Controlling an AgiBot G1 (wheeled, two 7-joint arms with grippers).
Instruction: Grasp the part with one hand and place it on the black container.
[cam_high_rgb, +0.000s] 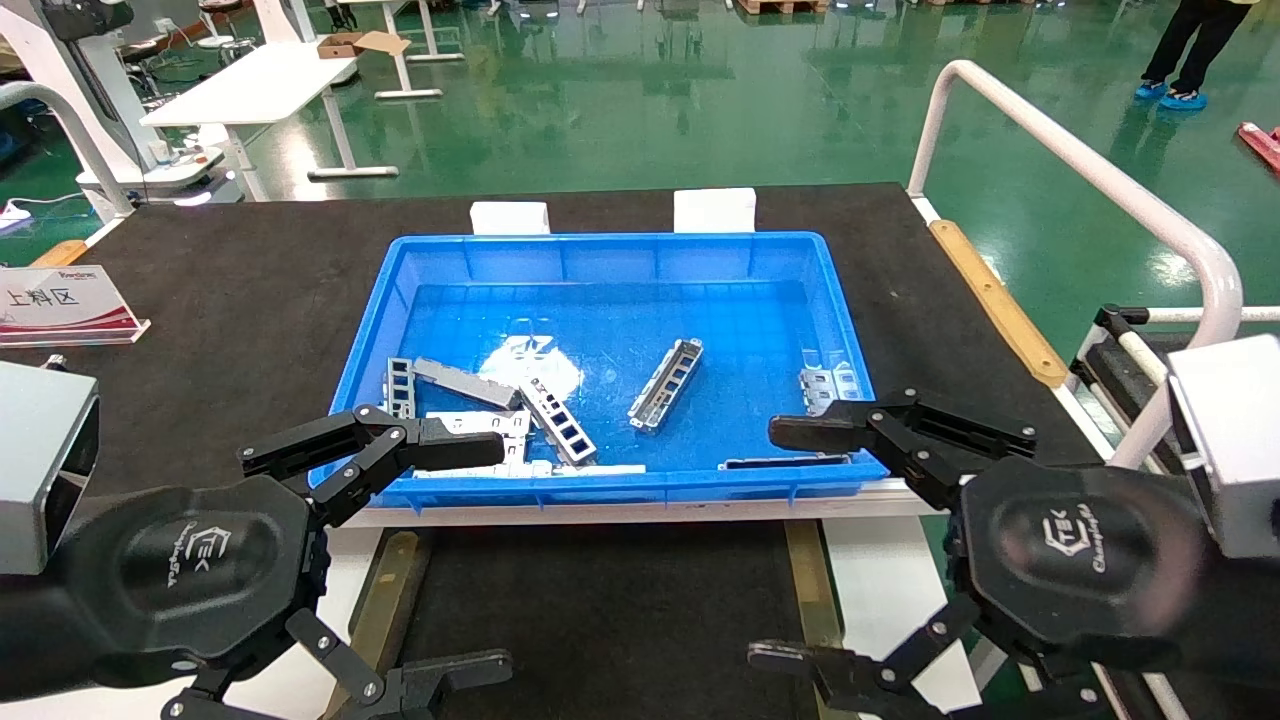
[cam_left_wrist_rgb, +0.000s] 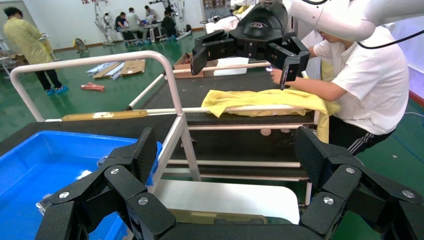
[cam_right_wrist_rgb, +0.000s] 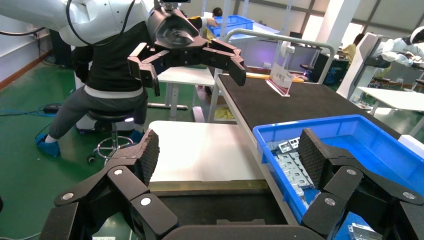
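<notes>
The part (cam_high_rgb: 665, 384), a narrow silver channel with a row of cut-outs, lies at an angle in the middle of the blue bin (cam_high_rgb: 620, 243). The black container (cam_high_rgb: 600, 610), a matte black panel with brass strips on its long sides, lies in front of the bin, between my two grippers. My left gripper (cam_high_rgb: 470, 565) is open and empty over the container's left edge. My right gripper (cam_high_rgb: 795, 545) is open and empty over its right edge. The container also shows in the right wrist view (cam_right_wrist_rgb: 215, 210), below my right gripper (cam_right_wrist_rgb: 227, 157). My left gripper (cam_left_wrist_rgb: 227, 155) holds nothing.
Several other metal pieces (cam_high_rgb: 480, 415) lie at the bin's front left, and more (cam_high_rgb: 828, 385) at its right wall. A white rail (cam_high_rgb: 1080, 160) runs along the table's right side. A sign stand (cam_high_rgb: 60, 305) is at the far left. White plates (cam_high_rgb: 890, 590) flank the container.
</notes>
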